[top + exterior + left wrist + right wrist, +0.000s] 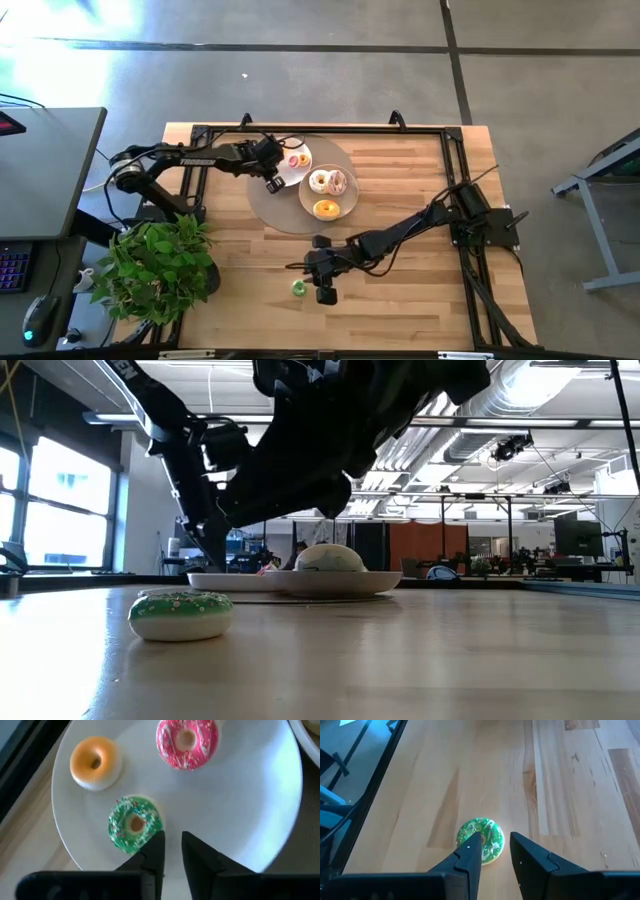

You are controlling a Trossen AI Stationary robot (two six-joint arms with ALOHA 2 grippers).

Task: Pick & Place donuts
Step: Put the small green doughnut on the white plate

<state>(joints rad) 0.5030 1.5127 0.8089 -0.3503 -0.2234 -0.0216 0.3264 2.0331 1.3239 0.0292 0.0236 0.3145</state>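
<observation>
A green-frosted donut (298,289) (480,840) lies flat on the bare wood near the table's near edge. My right gripper (322,292) (495,847) hovers open just above it and to its right. The low view shows that donut (180,615) resting alone under the dark arm. My left gripper (272,184) (172,845) hangs over the small white plate (250,810) with a narrow gap between its fingers. That plate holds a second green donut (134,824), an orange one (95,762) and a pink one (187,742). The green one lies just beside one fingertip.
A beige plate (345,200) right of the white one carries a white-frosted donut (320,181), a pinkish one (338,181) and a yellow one (326,208). Both plates sit on a round grey mat (270,205). A potted plant (160,265) stands at the table's near left corner. Bare wood lies to the right.
</observation>
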